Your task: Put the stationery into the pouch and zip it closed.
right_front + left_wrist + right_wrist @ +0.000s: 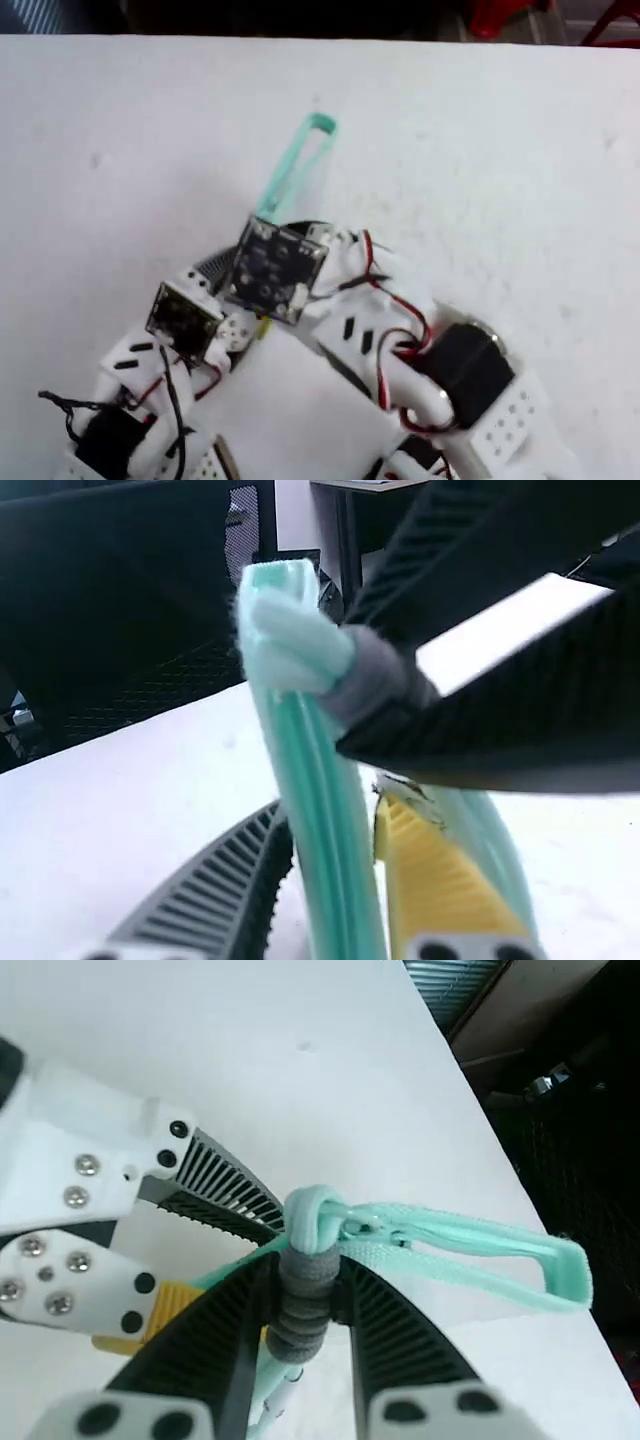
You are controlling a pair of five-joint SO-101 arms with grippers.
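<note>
Pouch (325, 880) braced and zip pull (303, 1320) gripped at the middle of the desk (110, 150)
Left hand (335, 825) clenched on the pouch's mint edge, seemingly to brace it against the tug; close beside it, right hand (305, 1272) grasping the grey zip pull, set to draw the zip shut; past both, mint strap (298, 165) trailing loose across the desk, free of either grip; closing step judged under way.
</note>
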